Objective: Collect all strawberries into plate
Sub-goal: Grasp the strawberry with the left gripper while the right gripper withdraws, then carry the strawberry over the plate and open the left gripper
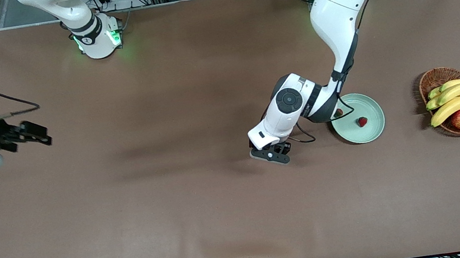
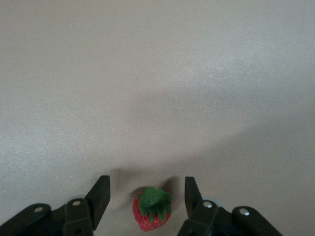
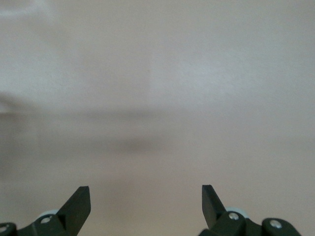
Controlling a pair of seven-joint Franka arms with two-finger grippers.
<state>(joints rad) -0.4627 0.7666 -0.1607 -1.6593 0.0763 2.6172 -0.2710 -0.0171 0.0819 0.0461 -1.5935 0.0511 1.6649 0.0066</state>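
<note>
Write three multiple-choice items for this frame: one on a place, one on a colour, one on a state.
1. Where is the strawberry seen in the left wrist view?
A. In the basket
B. On the table between the left gripper's jaws
C. On the plate

2. What colour is the plate?
A. Pale mint green
B. Yellow
C. Dark blue

3. How is the right gripper?
A. Shut on a banana
B. Shut on a strawberry
C. Open and empty

Key: 1 B, the strawberry lies on the table between the open jaws of the left gripper. 2 A, the plate is pale green. 3 C, the right gripper has its jaws spread with only table between them.
</note>
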